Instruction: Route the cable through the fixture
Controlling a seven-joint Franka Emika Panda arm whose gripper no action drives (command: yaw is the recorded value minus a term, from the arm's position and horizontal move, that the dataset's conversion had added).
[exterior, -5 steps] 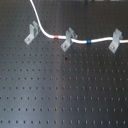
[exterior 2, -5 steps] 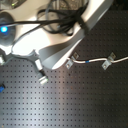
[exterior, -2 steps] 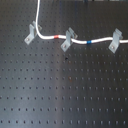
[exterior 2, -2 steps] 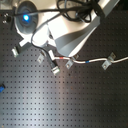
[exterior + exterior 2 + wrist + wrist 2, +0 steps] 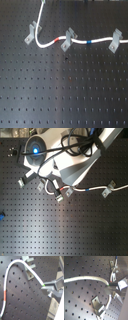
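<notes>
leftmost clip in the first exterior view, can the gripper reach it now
Probably yes: nothing stands around the leftmost clip, the cable only runs beside it, and the gripper holds that cable close by.

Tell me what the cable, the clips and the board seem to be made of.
The cable looks like white plastic-sheathed cord, matte and flexible, since it bends smoothly; its red band and blue band may be tape. The clips, such as the middle one, look like silvery-grey metal or translucent plastic; the blur leaves this open. The board appears to be black matte metal with a regular hole grid.
</notes>
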